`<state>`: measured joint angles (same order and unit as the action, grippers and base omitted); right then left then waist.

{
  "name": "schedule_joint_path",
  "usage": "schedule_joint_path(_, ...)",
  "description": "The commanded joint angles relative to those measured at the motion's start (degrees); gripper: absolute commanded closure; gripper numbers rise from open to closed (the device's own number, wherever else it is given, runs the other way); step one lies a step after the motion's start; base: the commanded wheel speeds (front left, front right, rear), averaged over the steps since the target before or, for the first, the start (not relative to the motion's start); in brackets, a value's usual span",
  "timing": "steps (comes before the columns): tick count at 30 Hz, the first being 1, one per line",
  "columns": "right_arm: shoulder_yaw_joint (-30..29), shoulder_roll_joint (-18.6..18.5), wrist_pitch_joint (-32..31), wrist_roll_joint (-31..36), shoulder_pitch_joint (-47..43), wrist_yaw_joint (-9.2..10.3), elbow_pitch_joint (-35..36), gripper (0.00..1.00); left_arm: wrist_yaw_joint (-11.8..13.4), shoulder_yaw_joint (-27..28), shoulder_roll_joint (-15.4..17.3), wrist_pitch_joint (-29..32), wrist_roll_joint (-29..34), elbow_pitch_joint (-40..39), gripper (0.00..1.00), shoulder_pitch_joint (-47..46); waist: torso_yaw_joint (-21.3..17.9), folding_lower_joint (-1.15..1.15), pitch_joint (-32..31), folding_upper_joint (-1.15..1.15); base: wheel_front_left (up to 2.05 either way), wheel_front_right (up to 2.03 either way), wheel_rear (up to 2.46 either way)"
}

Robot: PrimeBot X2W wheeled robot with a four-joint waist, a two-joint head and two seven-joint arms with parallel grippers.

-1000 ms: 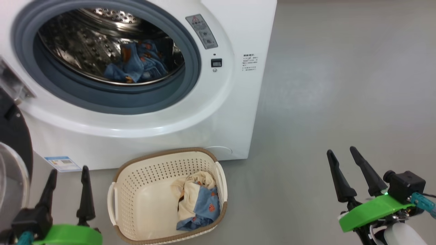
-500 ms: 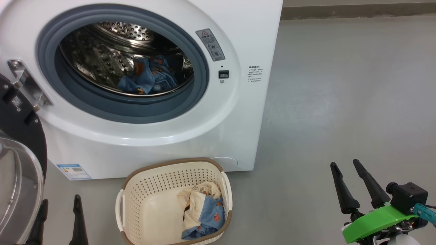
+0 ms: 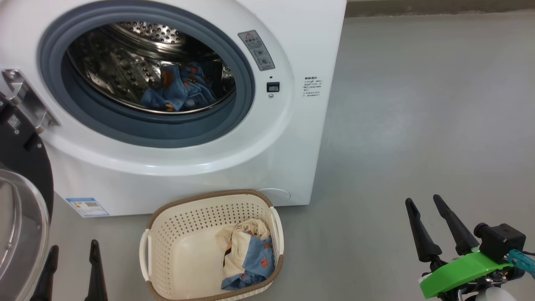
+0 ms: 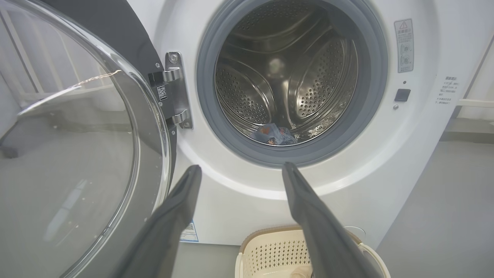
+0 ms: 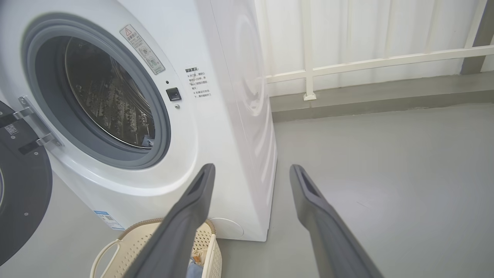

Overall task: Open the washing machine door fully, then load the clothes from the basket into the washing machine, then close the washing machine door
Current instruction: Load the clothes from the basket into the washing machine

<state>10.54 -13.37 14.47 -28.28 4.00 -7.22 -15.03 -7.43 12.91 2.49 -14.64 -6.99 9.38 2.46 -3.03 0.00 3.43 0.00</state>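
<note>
You have the washing machine door (image 3: 25,167) swung wide beside the washing machine (image 3: 188,175), 1 blue piece (image 3: 179,90) in the drum (image 3: 125,54), the remaining clothes (image 3: 246,255) in the basket (image 3: 167,209) on the floor (image 3: 397,125), and your left hand (image 3: 74,246) and right hand (image 3: 422,200) spread and empty, so I judge loading half done and closing left.

A: Non-task stuff?
B: Grey floor (image 3: 418,104), smooth, faint glare patches.
A: Far edge?
B: Low grey kerb (image 5: 366,96). White railing (image 5: 386,61) stands on it, post foot on the kerb top. Pale ribbed wall panel (image 5: 347,23) just behind the rails.
</note>
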Motion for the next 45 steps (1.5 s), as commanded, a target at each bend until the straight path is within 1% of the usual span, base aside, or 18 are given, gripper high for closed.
schedule_joint_path(1,0.5,-1.1,0.5,0.2,0.7,-0.26,1.5,0.0,0.5,1.8,0.5,-0.4,-0.1,-1.8,0.0,-1.2,0.0,0.0,0.3,0.0,0.0,0.0,0.0)
schedule_joint_path(7,0.3,-0.7,0.5,0.4,2.4,-0.26,2.1,0.0,0.4,1.0,0.4,-0.4,-1.2,-0.2,0.0,-3.3,-0.7,0.0,3.3,0.0,0.0,0.0,0.0)
schedule_joint_path(11,-0.5,0.2,0.5,1.0,4.8,-0.26,3.0,0.0,0.2,-0.1,0.4,-0.4,-2.3,1.9,0.0,-6.3,-1.6,0.0,7.5,0.0,0.0,0.0,0.0)
schedule_joint_path(14,-0.9,0.7,0.5,1.3,6.3,-0.26,3.3,0.0,0.1,-1.1,0.4,-0.4,-2.7,4.1,0.0,-8.5,-2.3,0.0,10.1,0.0,0.0,0.0,0.0)
schedule_joint_path(19,-1.5,2.0,0.5,1.8,8.4,-0.26,3.8,0.0,0.0,-3.6,1.4,-0.4,-2.8,9.5,0.0,-12.6,-3.4,0.0,14.2,0.0,0.0,0.0,0.0)
schedule_joint_path(24,-1.9,3.4,0.5,2.1,10.4,-0.26,4.2,0.0,0.0,-7.2,3.3,-0.4,-4.4,15.9,0.0,-17.3,-4.7,0.0,18.0,0.0,0.0,0.0,0.0)
schedule_joint_path(32,-1.6,5.9,0.5,2.6,13.7,-0.26,4.8,0.0,0.0,-14.8,7.4,-0.4,-7.6,27.1,0.0,-25.4,-7.6,0.0,23.8,0.0,0.0,0.0,0.0)
schedule_joint_path(38,-1.1,7.5,0.5,2.7,15.6,-0.26,5.0,0.0,0.0,-20.0,9.7,-0.4,-9.8,35.0,0.0,-30.8,-9.8,0.0,27.4,0.0,0.0,0.0,0.0)
schedule_joint_path(45,-0.6,8.7,0.5,2.6,17.0,-0.26,5.3,0.0,0.0,-24.9,11.7,-0.4,-12.1,41.1,0.0,-35.2,-11.9,0.0,30.3,0.0,0.0,0.0,0.0)
